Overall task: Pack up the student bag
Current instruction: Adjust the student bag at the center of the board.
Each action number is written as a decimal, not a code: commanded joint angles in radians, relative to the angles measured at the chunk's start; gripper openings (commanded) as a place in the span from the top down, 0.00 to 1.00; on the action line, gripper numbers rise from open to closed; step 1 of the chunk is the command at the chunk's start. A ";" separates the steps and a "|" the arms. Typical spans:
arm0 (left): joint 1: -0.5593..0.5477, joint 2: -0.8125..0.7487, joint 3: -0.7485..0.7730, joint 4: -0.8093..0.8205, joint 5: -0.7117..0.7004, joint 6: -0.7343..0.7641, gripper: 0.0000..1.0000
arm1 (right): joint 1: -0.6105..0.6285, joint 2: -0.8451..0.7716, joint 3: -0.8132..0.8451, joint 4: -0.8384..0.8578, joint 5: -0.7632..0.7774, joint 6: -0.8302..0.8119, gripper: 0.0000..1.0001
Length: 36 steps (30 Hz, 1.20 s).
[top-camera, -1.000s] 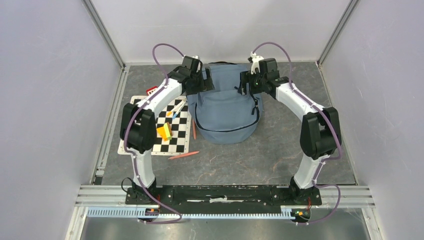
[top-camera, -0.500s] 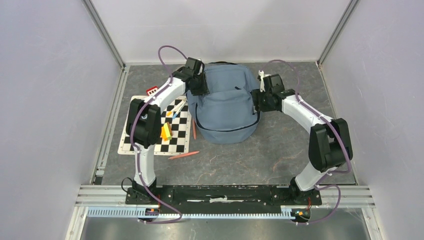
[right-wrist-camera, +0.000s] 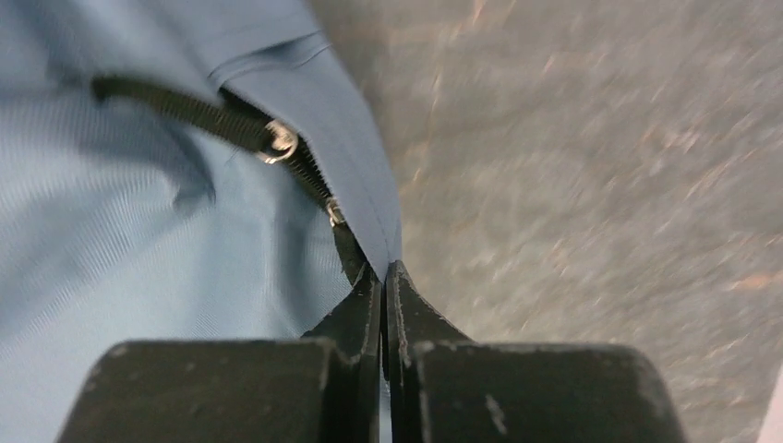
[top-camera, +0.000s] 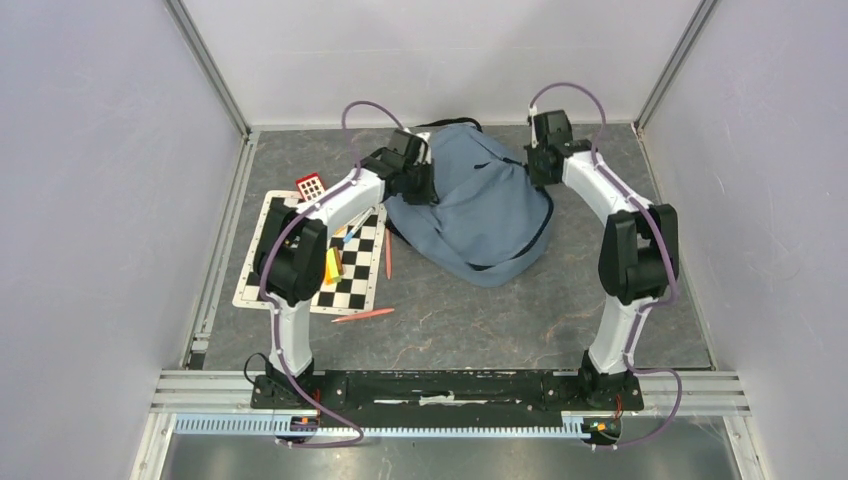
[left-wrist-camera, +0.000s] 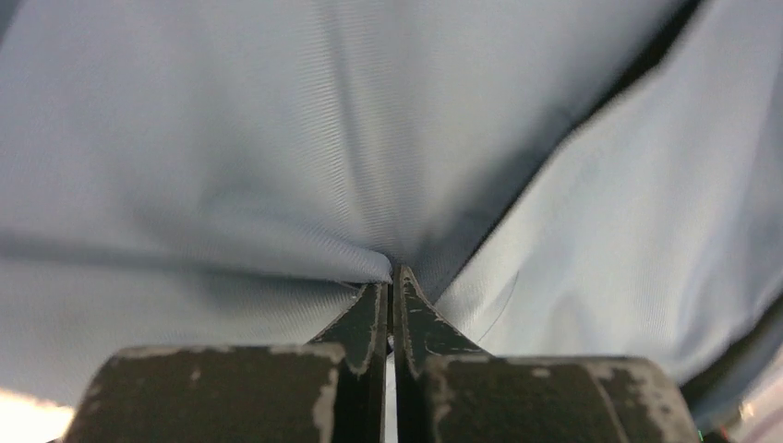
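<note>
Now the backpack [top-camera: 480, 215] lies slumped at twelve o'clock on the grey tabletop [top-camera: 480, 320], its rounded end slanting toward five o'clock. The left hand [left-wrist-camera: 392, 277] is clamped on a pinched fold of the blue cloth at the backpack's nine o'clock side. The right hand [right-wrist-camera: 383, 272] is clamped on the cloth edge just beside the dark zipper [right-wrist-camera: 309, 177], at its one o'clock corner. A chessboard [top-camera: 355, 285] lies at the backpack's eight o'clock

The student bag [left-wrist-camera: 277, 138] overruns all 4 edges of the left wrist view and is partly blurred. At middle left of the top view, the left arm [top-camera: 290, 255] hides part of the checkered board [top-camera: 355, 290]; the small items on it include a yellow block and a blue and white pen.
</note>
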 commanded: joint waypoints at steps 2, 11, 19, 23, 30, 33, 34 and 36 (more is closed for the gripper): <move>-0.151 -0.056 0.021 0.083 0.372 0.118 0.98 | -0.011 0.127 0.289 0.141 0.052 -0.094 1.00; -0.147 -0.071 0.134 -0.014 0.336 0.150 0.41 | -0.011 0.177 0.393 0.213 -0.037 -0.052 0.36; -0.009 -0.090 0.133 -0.084 0.036 -0.018 0.00 | 0.000 -0.018 0.128 0.185 -0.129 0.045 0.17; 0.053 -0.032 0.139 -0.109 -0.054 -0.040 0.00 | 0.039 -0.050 0.046 0.174 -0.195 0.075 0.17; 0.077 0.083 0.174 -0.110 -0.079 -0.007 0.05 | 0.109 0.008 0.064 0.140 -0.224 0.086 0.16; 0.076 0.104 0.125 -0.052 -0.004 -0.006 0.29 | 0.112 0.039 0.074 0.119 -0.211 0.073 0.24; 0.074 0.101 0.103 -0.026 0.009 -0.004 0.36 | 0.113 0.043 0.072 0.117 -0.204 0.065 0.30; 0.073 0.089 0.053 0.005 0.023 -0.003 0.52 | 0.113 0.054 0.073 0.117 -0.187 0.046 0.47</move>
